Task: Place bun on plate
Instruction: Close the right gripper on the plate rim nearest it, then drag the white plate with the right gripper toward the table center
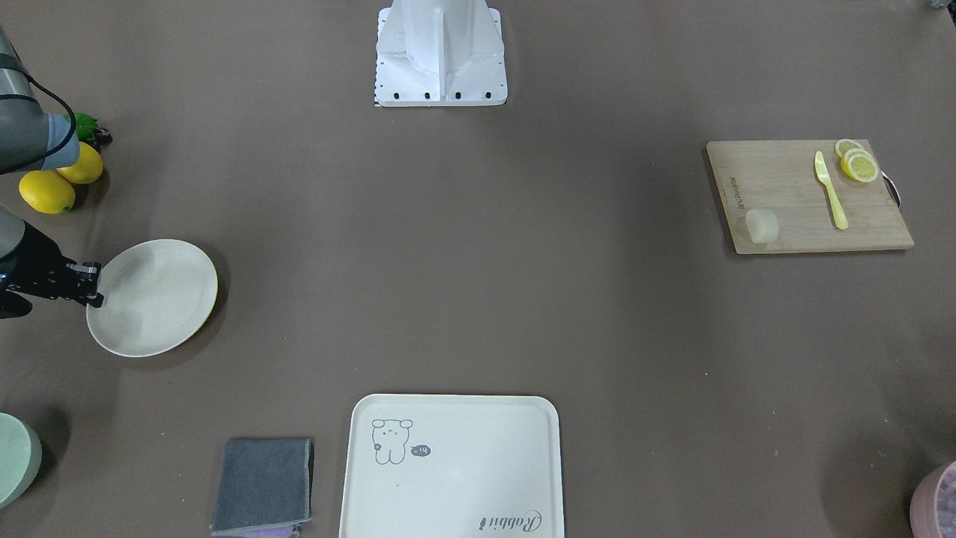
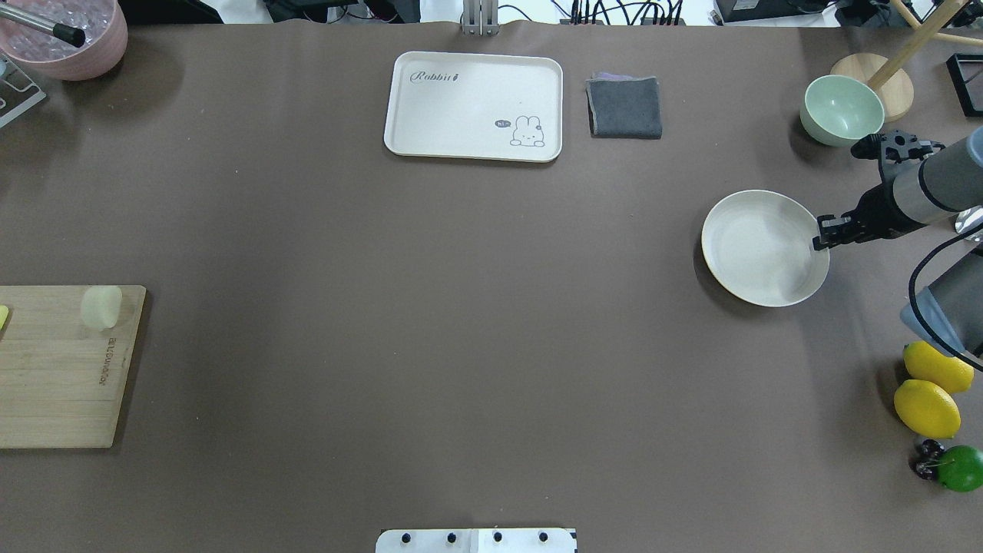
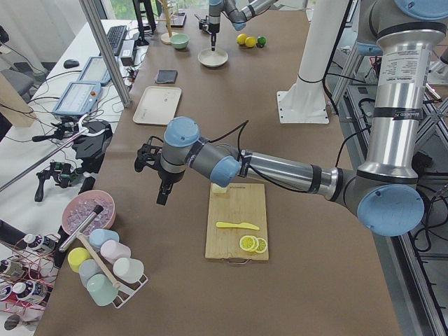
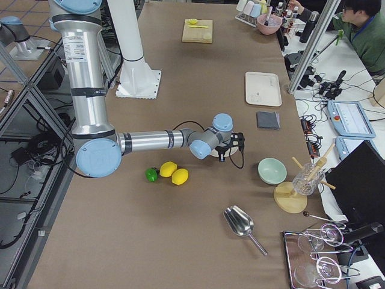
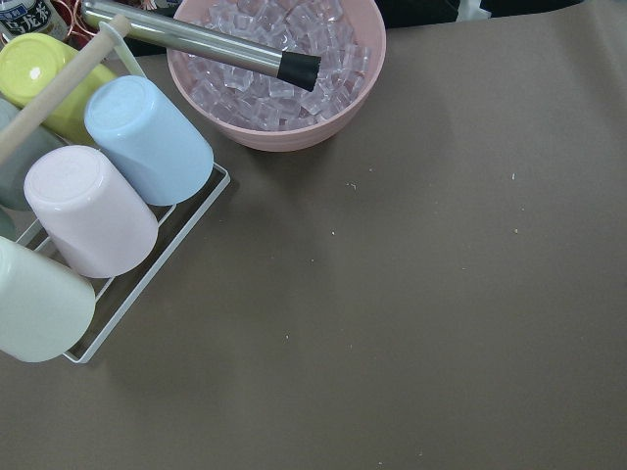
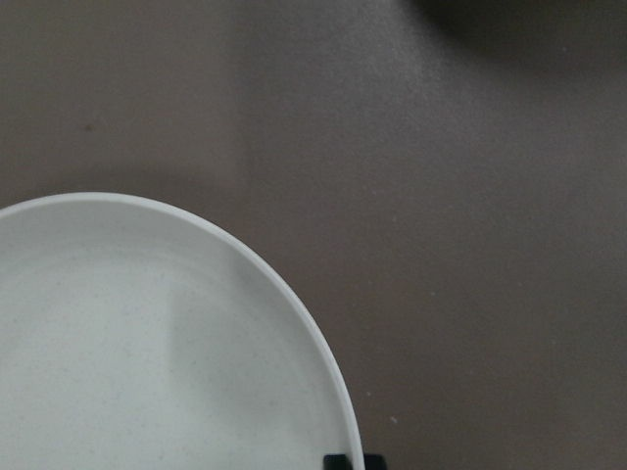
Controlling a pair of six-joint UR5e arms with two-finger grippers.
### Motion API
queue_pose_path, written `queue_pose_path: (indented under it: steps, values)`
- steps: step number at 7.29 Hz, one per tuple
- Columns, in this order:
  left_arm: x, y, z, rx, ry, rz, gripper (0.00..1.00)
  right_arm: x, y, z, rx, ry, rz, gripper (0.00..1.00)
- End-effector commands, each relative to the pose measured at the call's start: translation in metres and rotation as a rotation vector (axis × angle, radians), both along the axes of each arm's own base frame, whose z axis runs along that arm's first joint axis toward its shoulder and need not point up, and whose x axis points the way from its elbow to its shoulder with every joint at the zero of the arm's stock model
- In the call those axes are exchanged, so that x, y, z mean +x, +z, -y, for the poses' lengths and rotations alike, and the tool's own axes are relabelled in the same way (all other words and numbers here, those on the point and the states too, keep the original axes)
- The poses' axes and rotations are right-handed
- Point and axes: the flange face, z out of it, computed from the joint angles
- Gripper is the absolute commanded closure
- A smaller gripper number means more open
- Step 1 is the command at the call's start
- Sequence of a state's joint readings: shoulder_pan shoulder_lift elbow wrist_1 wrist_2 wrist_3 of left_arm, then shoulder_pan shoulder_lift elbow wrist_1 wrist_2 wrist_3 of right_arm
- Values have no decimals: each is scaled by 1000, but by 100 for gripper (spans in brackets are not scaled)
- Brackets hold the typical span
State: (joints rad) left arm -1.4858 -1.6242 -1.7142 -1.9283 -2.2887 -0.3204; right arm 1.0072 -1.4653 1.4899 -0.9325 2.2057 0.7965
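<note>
**Gripping plate [image 1: 160, 295], far from bun [image 1: 762, 225]**

Spotted the bun lying on the cutting board [image 1: 792, 187], well apart from the plate. Found right jaws clenched on plate's rim; cannot tell whether left jaws clenched or released.

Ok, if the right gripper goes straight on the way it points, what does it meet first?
Most likely the plate, at its rim. The right gripper points down at the plate's edge, and the wrist view shows its fingers right at that rim. Whether they touch it is unclear.
</note>
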Motion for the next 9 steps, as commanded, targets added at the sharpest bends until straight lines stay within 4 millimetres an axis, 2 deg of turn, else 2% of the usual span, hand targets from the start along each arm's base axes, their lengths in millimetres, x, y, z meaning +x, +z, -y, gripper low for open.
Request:
queue_pose_path:
  steps: [1,3,4,6,7,8,9]
  values:
    - [-1,-3,-2,5,-1,-2,3,-6,-58,12,-26,57,93,100]
    - [-1,-2,-2,4,-2,0,3,-30,-142,41,-40,88,209,100]
    - [-1,0,-1,-3,-3,0,3,-68,-192,40,-37,67,262,100]
    - [-2,8,-5,-16,-4,0,3,-134,-243,14,3,23,295,100]
    - [-2,10,-5,-19,-2,2,3,-172,-255,-6,14,-16,286,100]
    - [-1,11,-5,-23,-2,0,3,-214,-277,-22,44,-14,255,100]
    - [-2,9,-5,-22,-5,0,3,-252,-308,-41,60,-32,235,100]
